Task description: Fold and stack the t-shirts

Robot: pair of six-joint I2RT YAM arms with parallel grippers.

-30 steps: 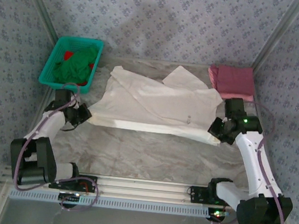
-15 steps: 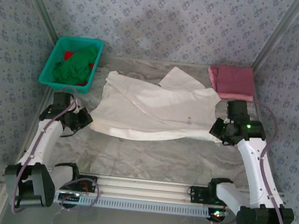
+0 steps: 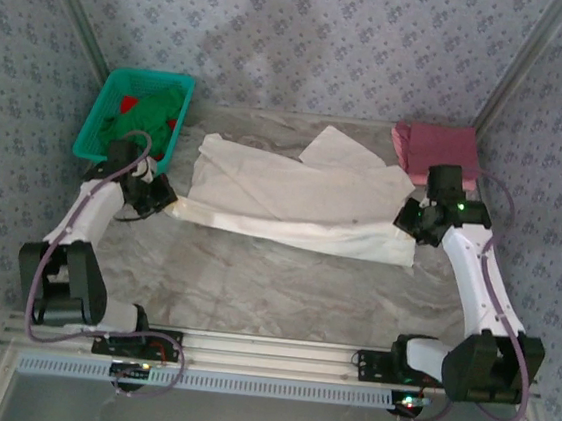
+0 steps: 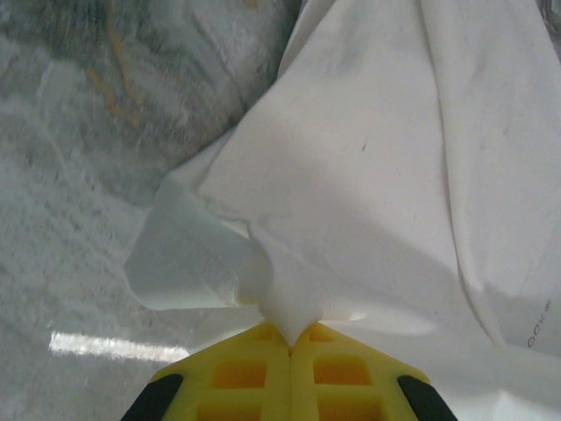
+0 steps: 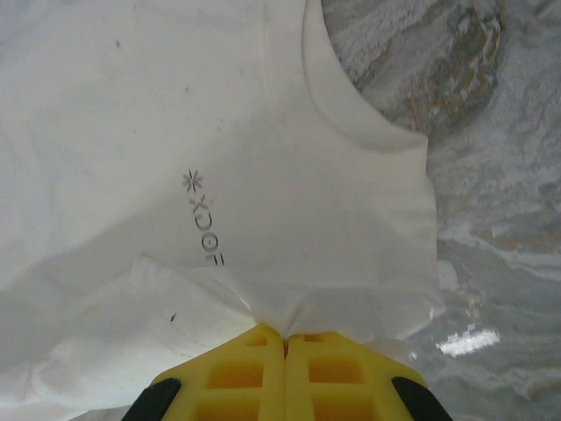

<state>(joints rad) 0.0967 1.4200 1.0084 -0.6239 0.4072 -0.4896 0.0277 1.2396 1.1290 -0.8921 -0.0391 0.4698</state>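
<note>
— What did the overhead camera give?

— The cream-white t-shirt lay spread sideways across the middle of the marble table, rumpled, one flap turned up toward the upper centre; the left gripper sat at its left end and the right gripper at its right end, each pinched on the cloth's edge. The pink t-shirt lay folded in the upper right corner, apart from the white one, just above the right arm's wrist. The teal mesh basket stood at upper left with green cloth heaped in it.

— And the left wrist?

— The yellow pads met at the bottom centre, closed, with a peak of white fabric nipped in the seam between them; the shirt fanned up and to the right, and a curled hem hung to the left of the pinch; grey-veined marble filled the upper left of the frame.

— The right wrist?

— Much alike; the pads were closed at bottom centre on a gathered fold of the same shirt; the grey chest mark, a small star with letters, sat left of centre just above the pinch; the neckline curved at top centre; bare marble showed along the right side.
</note>
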